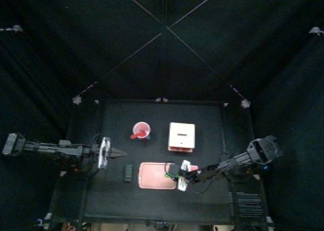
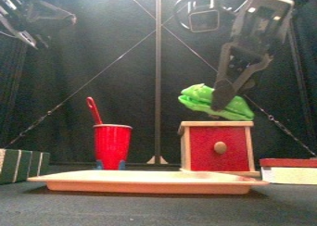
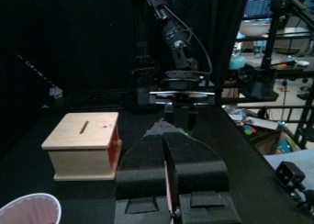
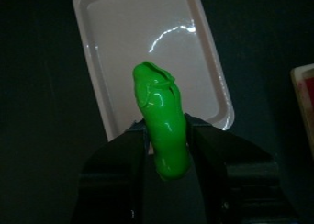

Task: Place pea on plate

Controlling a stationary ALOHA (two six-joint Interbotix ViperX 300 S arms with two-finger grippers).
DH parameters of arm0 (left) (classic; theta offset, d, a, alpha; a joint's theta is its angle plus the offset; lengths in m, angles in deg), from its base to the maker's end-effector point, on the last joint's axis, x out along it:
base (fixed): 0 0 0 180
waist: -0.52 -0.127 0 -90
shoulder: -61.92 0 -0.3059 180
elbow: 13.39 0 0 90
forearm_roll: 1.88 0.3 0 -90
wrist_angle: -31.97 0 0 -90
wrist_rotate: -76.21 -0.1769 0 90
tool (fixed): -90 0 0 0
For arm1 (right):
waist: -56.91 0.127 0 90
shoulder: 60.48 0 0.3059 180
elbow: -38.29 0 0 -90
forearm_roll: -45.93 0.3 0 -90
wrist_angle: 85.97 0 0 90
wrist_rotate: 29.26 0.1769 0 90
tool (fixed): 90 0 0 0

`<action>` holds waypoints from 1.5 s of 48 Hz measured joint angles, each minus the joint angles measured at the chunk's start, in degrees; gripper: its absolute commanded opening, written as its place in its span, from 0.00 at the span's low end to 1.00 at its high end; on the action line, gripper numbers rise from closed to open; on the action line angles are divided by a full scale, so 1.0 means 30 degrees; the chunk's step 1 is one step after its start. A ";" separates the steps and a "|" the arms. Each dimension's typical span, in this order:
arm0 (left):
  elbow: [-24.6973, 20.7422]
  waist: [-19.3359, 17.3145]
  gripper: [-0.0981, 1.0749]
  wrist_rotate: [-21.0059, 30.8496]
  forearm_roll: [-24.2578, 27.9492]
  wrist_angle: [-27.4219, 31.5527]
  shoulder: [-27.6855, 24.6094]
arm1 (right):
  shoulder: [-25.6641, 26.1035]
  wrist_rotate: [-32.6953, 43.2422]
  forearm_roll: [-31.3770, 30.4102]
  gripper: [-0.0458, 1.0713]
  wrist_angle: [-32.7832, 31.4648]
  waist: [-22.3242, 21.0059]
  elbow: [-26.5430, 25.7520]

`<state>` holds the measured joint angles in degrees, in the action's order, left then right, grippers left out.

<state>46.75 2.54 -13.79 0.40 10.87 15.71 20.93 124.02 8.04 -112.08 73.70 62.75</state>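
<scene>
My right gripper (image 4: 161,140) is shut on the pea (image 4: 160,113), a bright green pod that sticks out past the jaws. The pale-pink plate (image 4: 117,39) lies flat on the table below and just ahead of it. In the front view the pea (image 2: 213,102) hangs in the right gripper (image 2: 231,93) well above the plate (image 2: 136,182). In the top view the right gripper (image 1: 187,177) is over the right edge of the plate (image 1: 152,177). My left gripper (image 3: 167,128) is shut and empty, raised well above the table's left (image 1: 109,152).
A white box with a red front (image 2: 217,146) stands behind the plate, and it also shows in the top view (image 1: 184,135). A pink-red cup (image 2: 111,144) holding a stick is to its left. A small dark block (image 1: 127,174) lies left of the plate.
</scene>
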 measured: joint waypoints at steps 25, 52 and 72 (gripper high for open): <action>0.0264 0.0205 0.06 0.0059 -0.0029 0.0000 0.0000 | -0.3604 -0.0234 -0.0234 0.51 0.2256 -0.1523 -0.2344; 0.0293 0.0205 0.06 0.0000 -0.0029 0.0000 0.0000 | -0.5654 -0.0234 -0.0439 0.71 0.2285 -0.1641 -0.4131; 0.0293 0.0234 0.06 0.0000 -0.0029 -0.0029 0.0000 | -0.5684 -0.0029 -0.0381 0.87 0.2168 -0.1699 -0.4102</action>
<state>47.63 3.24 -13.79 0.32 10.79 15.71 3.88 123.93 6.90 -105.57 68.60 50.44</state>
